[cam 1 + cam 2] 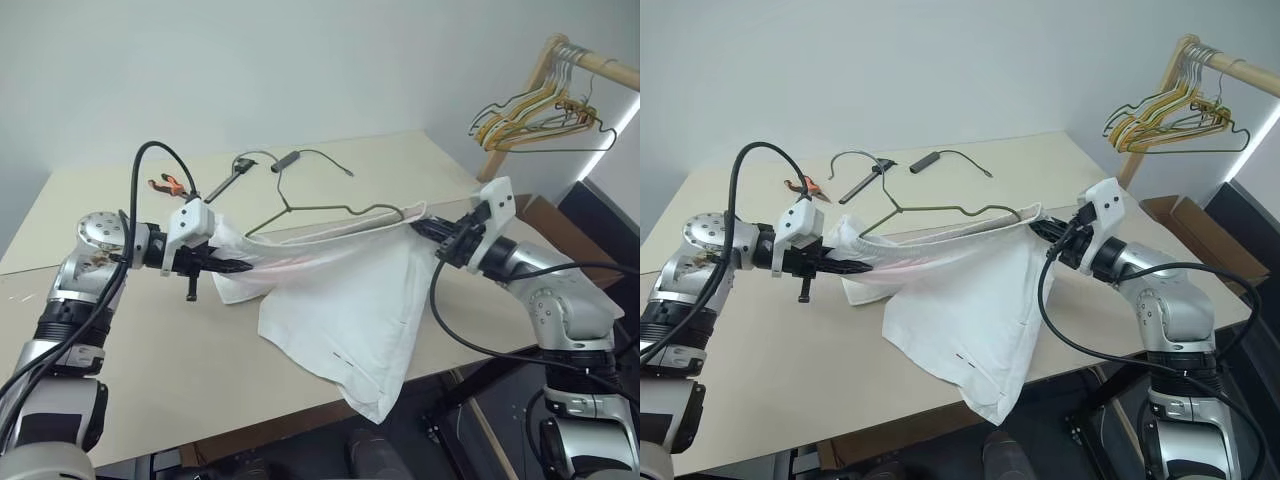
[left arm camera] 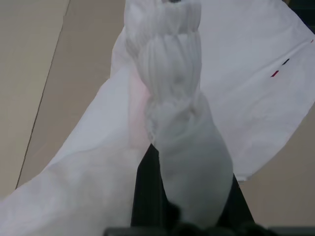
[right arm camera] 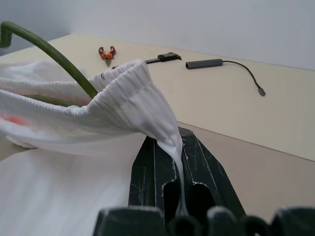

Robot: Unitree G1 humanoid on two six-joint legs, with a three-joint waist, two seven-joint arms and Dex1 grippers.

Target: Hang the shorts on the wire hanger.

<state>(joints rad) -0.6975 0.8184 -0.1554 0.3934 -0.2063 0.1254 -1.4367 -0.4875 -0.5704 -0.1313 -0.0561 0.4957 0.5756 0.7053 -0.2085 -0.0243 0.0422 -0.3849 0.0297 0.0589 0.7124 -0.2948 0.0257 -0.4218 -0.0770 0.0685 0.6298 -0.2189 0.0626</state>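
The white shorts [image 1: 345,300] hang stretched by their gathered waistband between my two grippers, legs draping onto the table [image 1: 120,370] and over its front edge. My left gripper [image 1: 235,266] is shut on the waistband's left end [image 2: 170,73]. My right gripper [image 1: 425,228] is shut on the right end [image 3: 128,93]. The wire hanger [image 1: 330,208] lies behind the waistband with its hook [image 1: 283,185] pointing away from me. Its shoulder wire [image 3: 64,61] runs down into the waistband opening near the right gripper, and its lower part is hidden by fabric.
Orange-handled pliers [image 1: 168,184], a black tool [image 1: 228,183] and a dark adapter with a cable [image 1: 290,160] lie at the back of the table. A wooden rack with yellow and tan hangers [image 1: 540,110] stands at the right, a cardboard box [image 1: 1180,215] below it.
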